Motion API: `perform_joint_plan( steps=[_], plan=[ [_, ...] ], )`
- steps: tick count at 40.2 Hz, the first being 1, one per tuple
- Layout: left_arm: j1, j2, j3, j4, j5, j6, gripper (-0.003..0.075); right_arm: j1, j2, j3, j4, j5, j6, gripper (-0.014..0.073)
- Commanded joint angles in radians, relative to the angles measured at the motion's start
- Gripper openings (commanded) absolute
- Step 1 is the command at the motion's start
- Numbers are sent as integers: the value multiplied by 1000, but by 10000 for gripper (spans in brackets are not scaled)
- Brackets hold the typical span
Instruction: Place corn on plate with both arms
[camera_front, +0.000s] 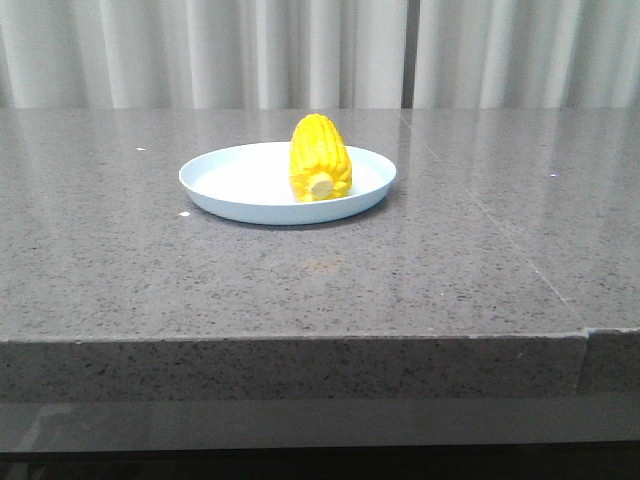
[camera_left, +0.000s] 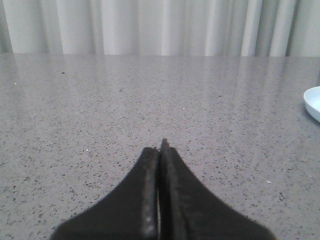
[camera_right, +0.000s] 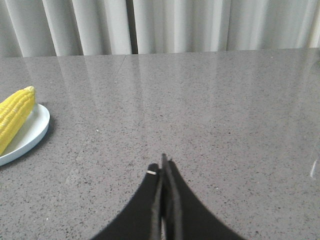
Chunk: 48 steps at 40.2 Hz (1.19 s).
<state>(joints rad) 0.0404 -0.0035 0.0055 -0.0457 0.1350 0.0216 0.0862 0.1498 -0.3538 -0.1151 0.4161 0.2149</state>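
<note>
The yellow corn (camera_front: 320, 158) lies on the pale blue-white plate (camera_front: 232, 180) in the middle of the table, its stub end toward the front. No arm shows in the front view. In the right wrist view the corn (camera_right: 15, 117) and the plate (camera_right: 35, 131) sit off to one side, well away from my right gripper (camera_right: 163, 165), which is shut and empty over bare table. My left gripper (camera_left: 160, 149) is shut and empty over bare table; only a sliver of the plate's rim (camera_left: 312, 102) shows at that view's edge.
The grey speckled stone table (camera_front: 120, 270) has a seam (camera_front: 520, 250) running toward its front right edge. Pale curtains (camera_front: 200, 50) hang behind the table's far edge.
</note>
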Motion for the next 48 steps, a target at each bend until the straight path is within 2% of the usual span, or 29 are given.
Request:
perform_joint_plan(
  steps=[1, 11, 16, 21, 25, 32, 48],
  plan=[
    [2, -21, 2, -10, -93, -10, -20, -5, 8, -26, -12, -82, -9, -67],
    [2, -21, 2, -10, -93, -10, -20, -5, 6, 8, -12, -87, -24, -67],
    [2, -21, 2, -10, -93, -10, -20, -5, -11, 75, 84, -109, -136, -67],
    [2, -21, 2, -10, -93, -10, -20, -5, -50, 179, 152, -201, -232, -67],
    [2, -21, 2, -10, -93, -10, -20, -7, -83, 266, 162, -258, -235, -67],
    [2, -21, 2, -10, -93, -10, -20, -50, -119, 362, 180, -268, -235, -67],
    [2, -19, 2, -10, -93, -10, -20, -80, -174, 365, 179, -256, -235, -67]
  ],
)
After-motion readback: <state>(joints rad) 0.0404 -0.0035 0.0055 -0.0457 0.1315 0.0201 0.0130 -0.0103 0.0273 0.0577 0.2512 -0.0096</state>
